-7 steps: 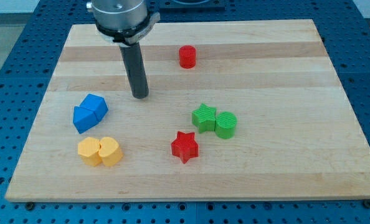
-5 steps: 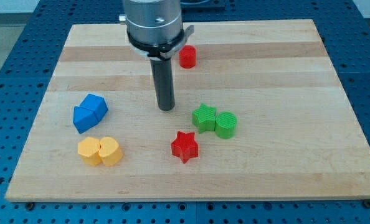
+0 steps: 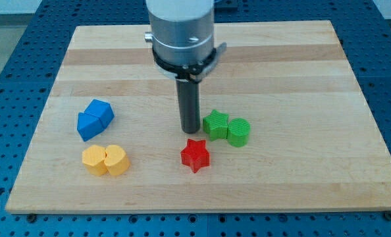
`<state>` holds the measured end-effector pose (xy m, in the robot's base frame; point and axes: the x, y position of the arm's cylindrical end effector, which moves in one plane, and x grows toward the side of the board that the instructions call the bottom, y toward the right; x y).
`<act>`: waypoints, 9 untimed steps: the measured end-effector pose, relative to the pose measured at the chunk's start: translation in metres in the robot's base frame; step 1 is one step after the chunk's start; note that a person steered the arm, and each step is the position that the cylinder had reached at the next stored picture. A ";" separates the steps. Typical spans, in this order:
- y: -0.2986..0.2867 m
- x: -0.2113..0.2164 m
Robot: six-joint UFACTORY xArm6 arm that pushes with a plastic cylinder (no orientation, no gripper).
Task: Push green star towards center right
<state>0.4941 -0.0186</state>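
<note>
Green star (image 3: 216, 124) sits near the board's (image 3: 301, 59) middle, touching one green cylinder (image 3: 238, 131) on the view's right. My tip (image 3: 189, 129) stands just left of it, holding nothing. One red star (image 3: 195, 155) lies below; two blue (image 3: 94, 118), two yellow (image 3: 105, 160) far left.

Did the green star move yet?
No. The green star sits exactly where it was, touching the green cylinder. Only my tip moved, toward the view's right, now beside the star.
</note>
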 end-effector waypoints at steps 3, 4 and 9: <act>0.076 -0.037; 0.076 -0.042; 0.067 -0.058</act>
<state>0.4360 0.0488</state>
